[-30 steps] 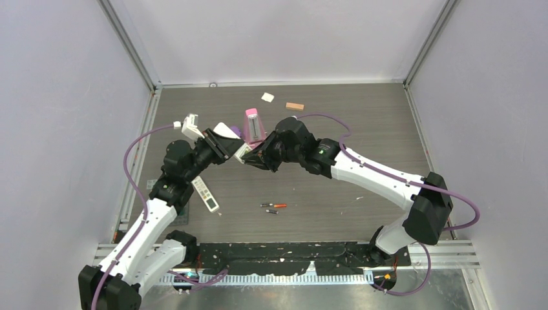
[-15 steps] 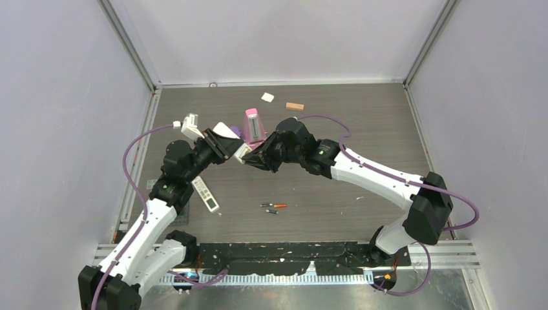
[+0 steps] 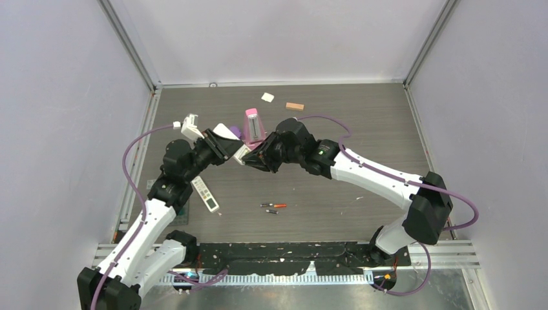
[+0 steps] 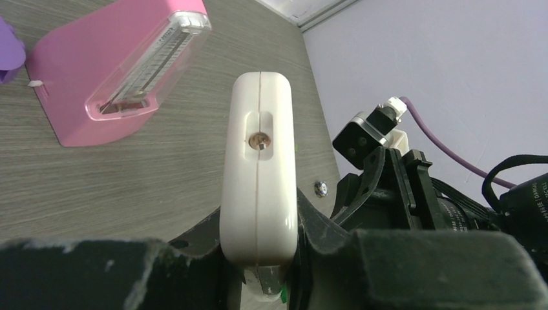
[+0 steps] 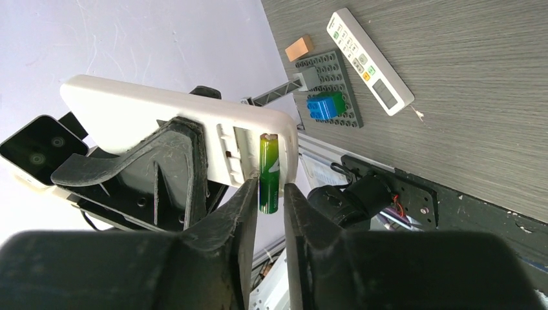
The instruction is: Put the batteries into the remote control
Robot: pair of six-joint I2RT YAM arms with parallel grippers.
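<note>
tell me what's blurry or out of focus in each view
left wrist: the left tool's near fingers are a soft dark blur, the white remote sharp; right wrist: the right tool's fingers blurred, the green battery crisp; top external: even light, the table batteries tiny

Green battery [image 5: 269, 174] stands against white remote [image 5: 142, 106].

A pink case [image 3: 252, 123] sits mid-tabletop [image 3: 362, 116]; behind it lie a white scrap [image 3: 267, 97] and a tan block [image 3: 295, 106].
</note>
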